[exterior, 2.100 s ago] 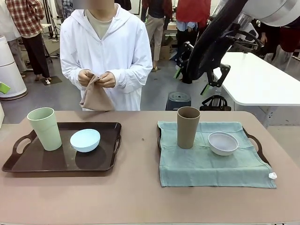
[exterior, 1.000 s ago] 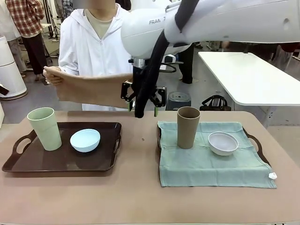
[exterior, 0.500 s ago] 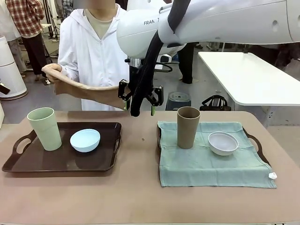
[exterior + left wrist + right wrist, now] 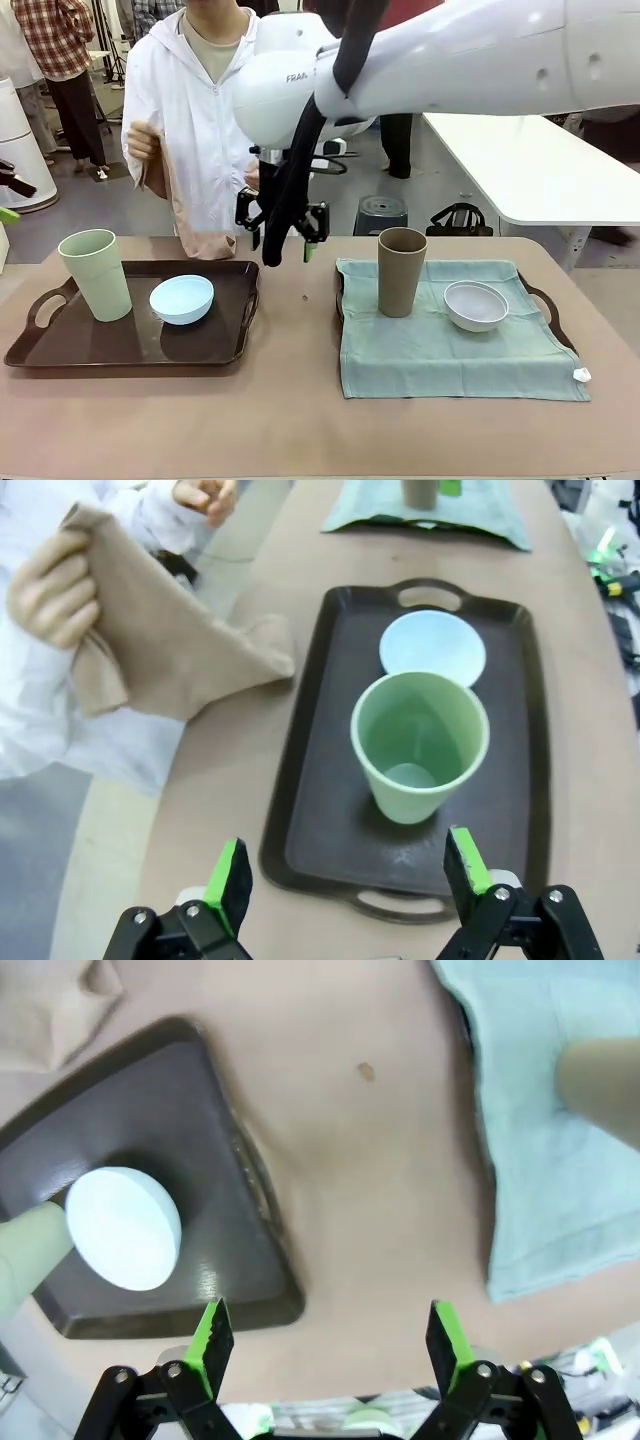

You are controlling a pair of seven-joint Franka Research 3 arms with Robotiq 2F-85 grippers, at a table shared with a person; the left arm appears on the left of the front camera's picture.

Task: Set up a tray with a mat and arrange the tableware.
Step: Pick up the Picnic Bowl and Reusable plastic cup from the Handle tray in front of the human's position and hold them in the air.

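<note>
Both grippers are empty, jaws spread wide: my right gripper [image 4: 280,243] hovers over the bare strip between the trays, my left gripper [image 4: 350,880] off to the left of the green cup [image 4: 95,274]. That cup and the blue bowl [image 4: 182,298] stand on the unlined dark tray [image 4: 110,345]; the person's beige mat [image 4: 200,240] hangs at its far edge. I judge two risks: the mat laid over them tips the cup, or the right gripper snags the cloth. Free room lies along the near table [image 4: 300,420] edge.

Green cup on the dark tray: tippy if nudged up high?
Likely yes: the pale green cup is tall and narrows toward its base, so a high push could topple it. It looks empty, so probably light. The dark tray under it is bare and looks glossy; a low push may just slide it.
</note>
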